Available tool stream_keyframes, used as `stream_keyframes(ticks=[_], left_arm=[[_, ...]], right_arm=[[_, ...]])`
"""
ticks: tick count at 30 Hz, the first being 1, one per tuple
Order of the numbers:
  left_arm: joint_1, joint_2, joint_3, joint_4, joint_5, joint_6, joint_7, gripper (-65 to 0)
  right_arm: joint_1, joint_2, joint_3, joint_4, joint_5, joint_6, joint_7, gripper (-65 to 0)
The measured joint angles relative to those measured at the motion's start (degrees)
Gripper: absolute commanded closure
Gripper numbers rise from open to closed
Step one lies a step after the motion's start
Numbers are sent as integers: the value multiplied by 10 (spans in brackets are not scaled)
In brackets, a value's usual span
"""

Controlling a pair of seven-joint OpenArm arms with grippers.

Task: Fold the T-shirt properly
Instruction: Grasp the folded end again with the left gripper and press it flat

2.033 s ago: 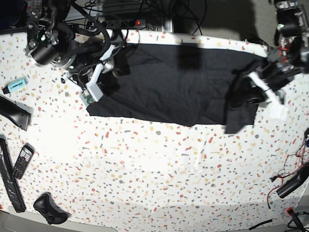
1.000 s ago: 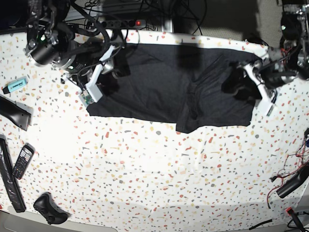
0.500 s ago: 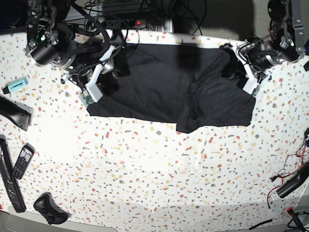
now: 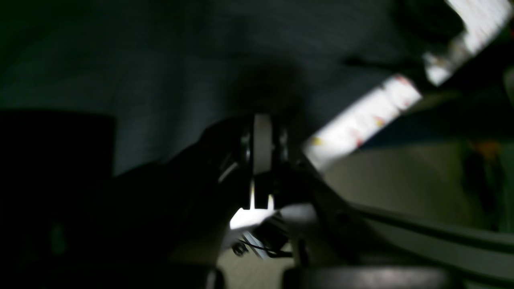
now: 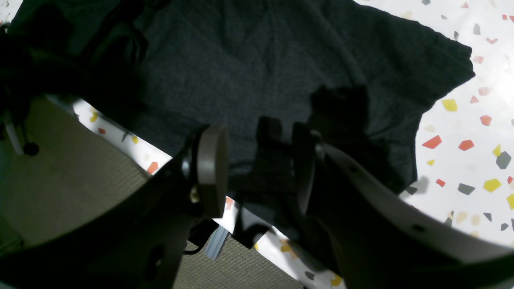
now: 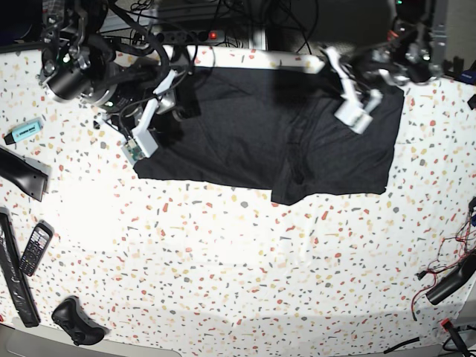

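The black T-shirt [image 6: 245, 126] lies spread along the back of the speckled table, its right part folded over toward the middle with a loose flap [image 6: 297, 182] at the front. My left gripper [image 6: 329, 58] hovers at the shirt's back edge, right of centre. In the left wrist view, the left gripper [image 4: 262, 132] has its fingers pressed together, with dark cloth [image 4: 160, 72] behind them and nothing visibly held. My right gripper [image 6: 182, 93] stands at the shirt's left end. The right gripper [image 5: 259, 156] is open above the T-shirt [image 5: 261, 60] at the table's rim.
A blue highlighter [image 6: 22, 132], a phone [image 6: 35, 248], a long black bar [image 6: 13, 275] and a black controller [image 6: 74, 321] lie along the left side. Cables [image 6: 446, 279] sit at the front right. A power strip [image 6: 186, 33] runs behind the table's back edge.
My left arm has swung from the shirt's right end up and left to its back edge, and its gripper has shut. The right arm and the shirt have stayed still.
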Motion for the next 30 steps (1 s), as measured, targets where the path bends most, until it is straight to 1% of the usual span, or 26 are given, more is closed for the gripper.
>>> stream_keyframes(ticks=[2, 5, 7, 8, 10, 11, 12, 13, 14, 16, 18, 19, 21, 23, 24, 27, 28, 30], left_arm=[[-11, 1, 35, 0, -1, 0, -3, 0], [-35, -1, 45, 0, -32, -2, -6, 0], [-54, -3, 28, 0, -70, -2, -7, 0], [-64, -3, 11, 0, -79, -2, -7, 0], [-82, -3, -27, 0, -78, -2, -7, 0], [-90, -3, -45, 0, -70, 5, -8, 0], [-96, -5, -57, 0, -50, 26, -22, 0], [-103, -5, -63, 0, -23, 33, -35, 0], [-107, -5, -64, 0, 2, 48, -51, 0], [-108, -5, -55, 0, 40, 45, -79, 0], [-106, -3, -30, 0, 93, 50, -111, 0], [-106, -2, -14, 0, 117, 74, -127, 0], [-108, 1, 19, 0, 150, 136, -158, 0], [-124, -2, 55, -2, 206, 167, -155, 0], [-133, -3, 73, -3, 224, 176, -157, 0], [-161, -2, 126, -17, 262, 233, -171, 0], [-172, -1, 140, -28, 271, 245, -172, 0], [-197, -1, 167, -63, 284, 252, -171, 0]], right_arm=[[0, 0, 0, 0, 0, 0, 0, -255], [0, 0, 0, 0, 0, 0, 0, -255], [0, 0, 0, 0, -5, 0, 0, -255], [0, 0, 0, 0, -14, 0, 0, -255], [0, 0, 0, 0, -33, 0, 0, -255], [0, 0, 0, 0, -37, 0, 0, -255], [0, 0, 0, 0, -37, 0, 0, -255], [0, 0, 0, 0, -37, 0, 0, -255], [0, 0, 0, 0, -35, 0, 2, -255], [0, 0, 0, 0, -33, 0, 7, -255], [0, 0, 0, 0, -33, 0, 11, -255], [0, 0, 0, 0, -33, 0, 10, -255], [0, -2, 0, 0, -33, 0, 10, -255], [0, -11, 0, 0, -35, 0, 5, -255], [0, -16, 0, 0, -35, 0, 5, -255], [0, -24, 0, 0, -34, 0, 2, -255], [0, -25, 0, 0, -34, 0, 2, -255], [0, -25, 0, 0, -35, 0, -1, -255]])
